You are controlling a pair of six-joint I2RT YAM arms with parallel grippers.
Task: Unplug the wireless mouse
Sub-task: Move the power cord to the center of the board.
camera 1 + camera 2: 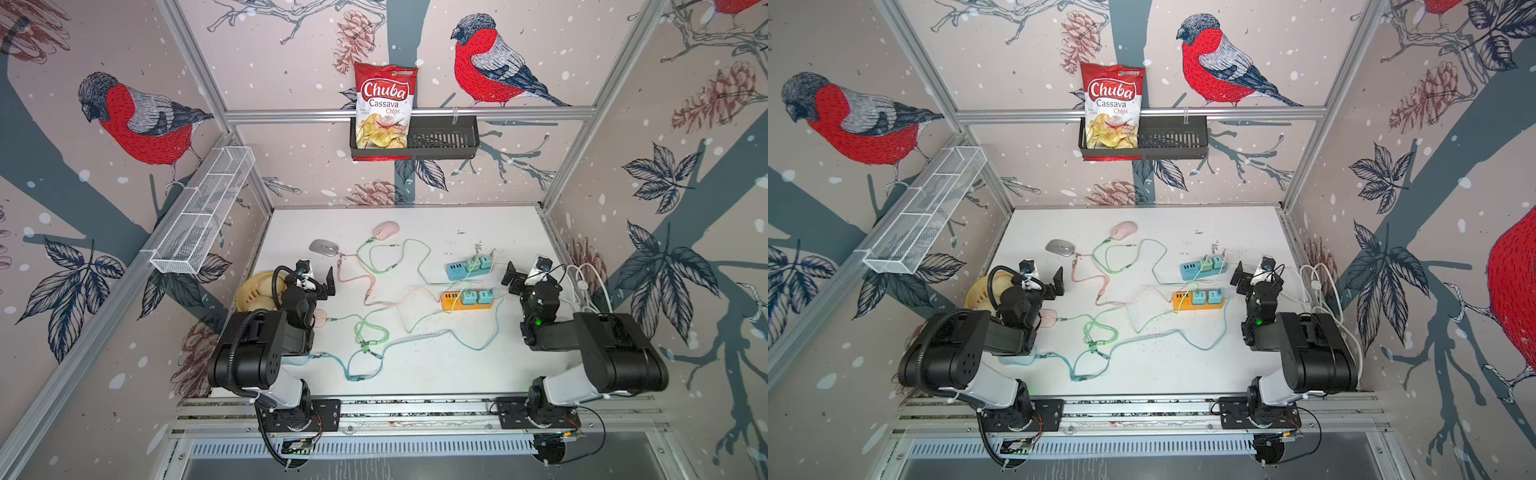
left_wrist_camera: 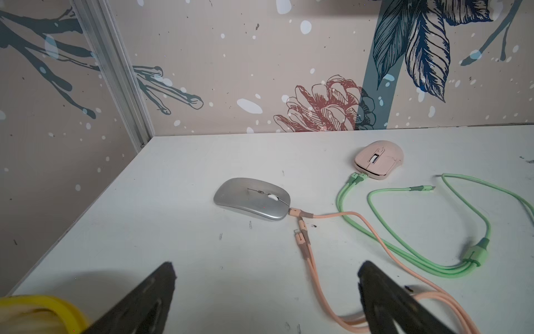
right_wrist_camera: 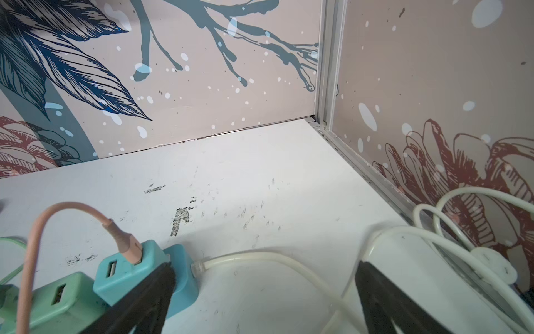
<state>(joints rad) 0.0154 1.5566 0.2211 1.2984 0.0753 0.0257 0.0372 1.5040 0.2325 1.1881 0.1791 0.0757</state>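
Toward the back left of the tabletop (image 1: 457, 374) we find a silver mouse (image 1: 324, 248) lying flat. A pink cable (image 2: 346, 214) is plugged into its front end, and two loose plugs of that cable lie just beside it. Farther back and to the right sits a pink mouse (image 1: 385, 230), with a green cable (image 2: 404, 254) meeting its front edge. In both top views we also make out a third, pale mouse (image 1: 321, 319), mostly hidden under the left arm.

Our left gripper (image 2: 267, 274) hangs over the tabletop near the silver mouse but apart from it. Its jaws are spread wide and grip nothing, while the pink cable runs along the tabletop below them. Just to the left of this arm we see a yellow bowl (image 1: 255, 291).

Our right gripper (image 3: 264, 273) is also spread wide and empty. It hovers just beside a blue power strip (image 1: 461, 270) on the right side of the tabletop. A teal charger (image 3: 130, 269) on that strip carries a pink plug (image 3: 127, 245). An orange power strip (image 1: 465, 301) lies nearer the front, and white cords (image 3: 289, 260) loop by the right wall.

On the back wall, a black basket (image 1: 440, 139) holds a bag of chips (image 1: 384, 106).
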